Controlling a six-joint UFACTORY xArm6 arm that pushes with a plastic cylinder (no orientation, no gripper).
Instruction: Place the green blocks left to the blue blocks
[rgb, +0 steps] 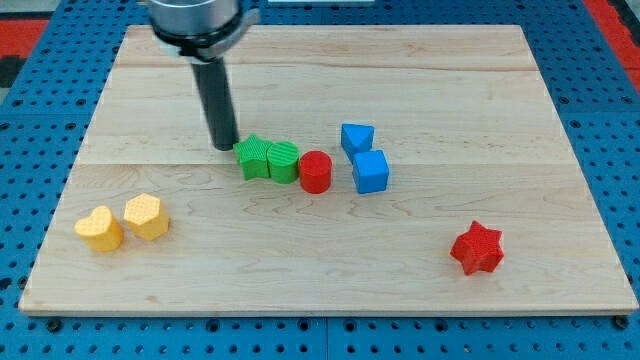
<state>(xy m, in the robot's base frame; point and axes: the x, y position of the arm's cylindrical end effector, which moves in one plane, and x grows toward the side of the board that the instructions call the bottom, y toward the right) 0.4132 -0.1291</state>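
My tip (225, 146) is the bare lower end of a straight dark rod with nothing to clasp or release; it holds no block and rests on the wooden board (480, 80) just to the left of the green star block (253, 158), so close that I cannot tell whether it touches.

In the camera view, the green star block sits near the board's middle, pressed against a second green block (284, 161) with a rounded top on its right. Directly right of that, touching it, stands a red cylinder (316, 171). Further right are two blue blocks: a blue cube (371, 171) beside the red cylinder and a blue wedge-like block (357, 137) just behind it, farther away. Both green blocks lie left of both blue ones.

At the near left, two yellow blocks (99, 228) (147, 216) sit side by side. A red star block (476, 248) lies alone at the near right.
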